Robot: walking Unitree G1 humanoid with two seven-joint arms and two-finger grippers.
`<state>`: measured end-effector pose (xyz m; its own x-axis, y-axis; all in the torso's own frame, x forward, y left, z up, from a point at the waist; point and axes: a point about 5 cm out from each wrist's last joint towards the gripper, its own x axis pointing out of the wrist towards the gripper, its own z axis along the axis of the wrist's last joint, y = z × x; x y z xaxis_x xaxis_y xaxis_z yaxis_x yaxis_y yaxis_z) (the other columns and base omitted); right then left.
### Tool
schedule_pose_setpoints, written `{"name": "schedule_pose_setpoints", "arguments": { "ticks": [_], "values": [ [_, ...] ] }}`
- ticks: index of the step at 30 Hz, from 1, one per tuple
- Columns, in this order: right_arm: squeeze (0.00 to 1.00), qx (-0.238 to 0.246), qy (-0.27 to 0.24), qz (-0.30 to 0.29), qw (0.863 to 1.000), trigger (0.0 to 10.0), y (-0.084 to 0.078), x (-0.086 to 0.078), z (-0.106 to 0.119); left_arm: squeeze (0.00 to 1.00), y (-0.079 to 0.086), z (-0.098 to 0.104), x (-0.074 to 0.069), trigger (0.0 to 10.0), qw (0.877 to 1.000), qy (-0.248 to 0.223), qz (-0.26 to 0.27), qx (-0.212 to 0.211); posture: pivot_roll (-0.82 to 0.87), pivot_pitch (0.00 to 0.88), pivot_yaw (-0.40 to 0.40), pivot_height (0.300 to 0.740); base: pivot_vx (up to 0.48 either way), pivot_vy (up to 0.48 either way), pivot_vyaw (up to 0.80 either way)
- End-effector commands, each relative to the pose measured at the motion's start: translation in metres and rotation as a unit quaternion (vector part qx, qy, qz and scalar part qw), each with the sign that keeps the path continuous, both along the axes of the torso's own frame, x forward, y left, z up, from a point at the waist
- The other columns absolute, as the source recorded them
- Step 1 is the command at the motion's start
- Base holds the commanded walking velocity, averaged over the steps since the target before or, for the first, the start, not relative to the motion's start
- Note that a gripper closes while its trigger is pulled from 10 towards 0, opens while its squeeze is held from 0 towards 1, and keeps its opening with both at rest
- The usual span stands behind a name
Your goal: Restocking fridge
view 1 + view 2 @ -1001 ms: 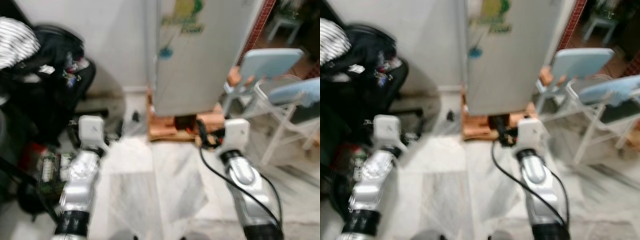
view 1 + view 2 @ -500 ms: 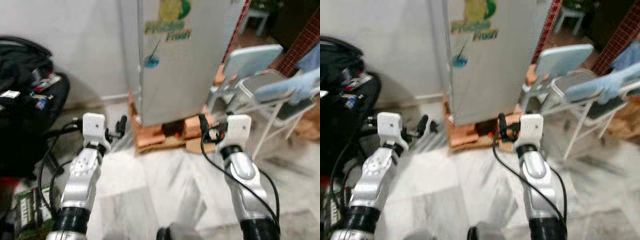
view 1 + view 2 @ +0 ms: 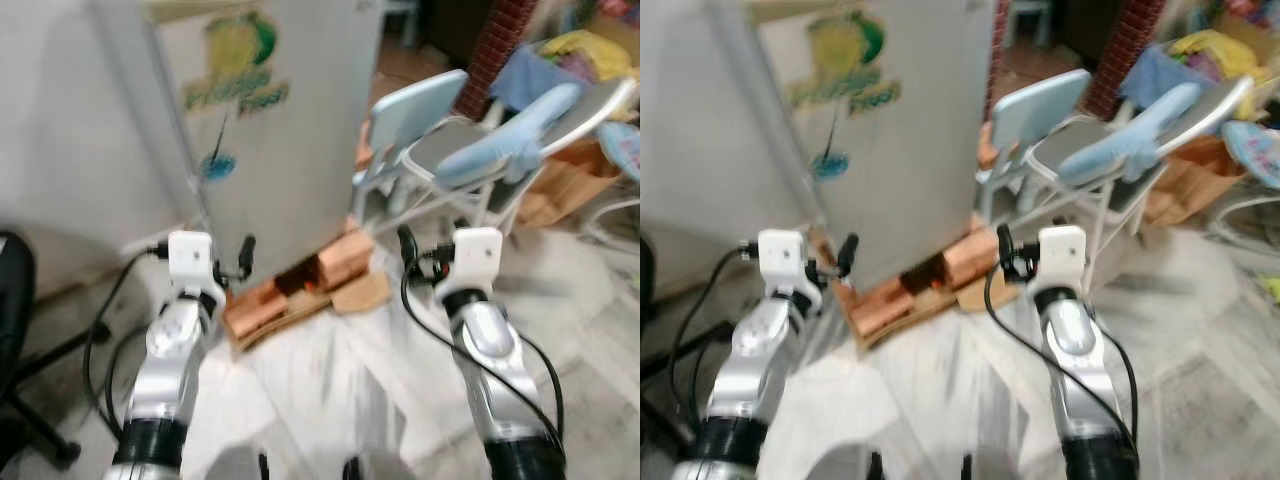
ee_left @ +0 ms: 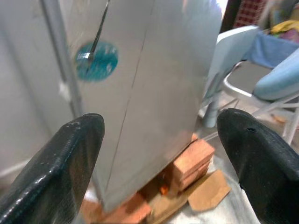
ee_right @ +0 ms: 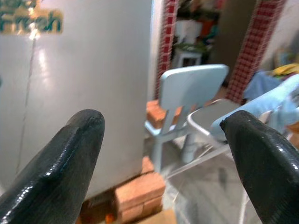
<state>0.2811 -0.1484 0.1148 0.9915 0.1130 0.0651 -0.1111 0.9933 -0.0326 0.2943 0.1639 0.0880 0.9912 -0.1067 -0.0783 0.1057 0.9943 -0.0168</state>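
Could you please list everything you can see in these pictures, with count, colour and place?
fridge: one, grey with a green and yellow sticker, door shut, straight ahead of the robot.
bricks: several, orange-brown, stacked under the fridge.
cardboard piece: one, tan, on the floor beside the bricks.
small chair: one, pale blue, to the right of the fridge.
folding chair: one, metal frame with grey seat, a light blue cloth draped over it, right of the small chair.
brick pillar: one, red and white, behind the chairs.
office chair base: one, black, far left on the floor.
floor: pale marble tiles.
left end effector: one, black fingers, open, facing the fridge.
right end effector: one, black fingers, open, facing the fridge and the small chair.
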Motion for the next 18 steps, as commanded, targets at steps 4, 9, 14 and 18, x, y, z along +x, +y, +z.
{"name": "schedule_pose_setpoints", "arguments": {
  "ticks": [4,9,14,18],
  "values": [
    [0.00,-0.007,-0.011,0.011,1.000,10.0,0.006,-0.001,0.003,0.00,0.013,-0.004,-0.004,10.0,1.000,0.008,0.022,0.008,0.00,0.065,-0.030,0.740,0.000,0.480,0.00],
    [0.00,-0.022,-0.001,-0.002,1.000,10.0,0.003,0.001,-0.001,0.00,0.015,-0.001,-0.004,10.0,1.000,-0.002,0.025,0.015,0.00,0.062,-0.029,0.740,0.000,0.480,0.00],
    [0.00,-0.009,0.039,-0.011,0.999,10.0,0.004,0.000,-0.012,0.00,0.015,-0.004,-0.004,10.0,0.999,0.003,0.023,0.024,0.00,0.059,-0.025,0.740,0.000,0.480,0.00],
    [0.00,-0.042,0.030,-0.031,0.998,10.0,0.004,0.001,-0.012,0.00,0.012,-0.001,-0.003,10.0,1.000,-0.006,0.005,0.030,0.00,0.058,-0.024,0.740,0.000,0.479,0.00]
  ]
}}
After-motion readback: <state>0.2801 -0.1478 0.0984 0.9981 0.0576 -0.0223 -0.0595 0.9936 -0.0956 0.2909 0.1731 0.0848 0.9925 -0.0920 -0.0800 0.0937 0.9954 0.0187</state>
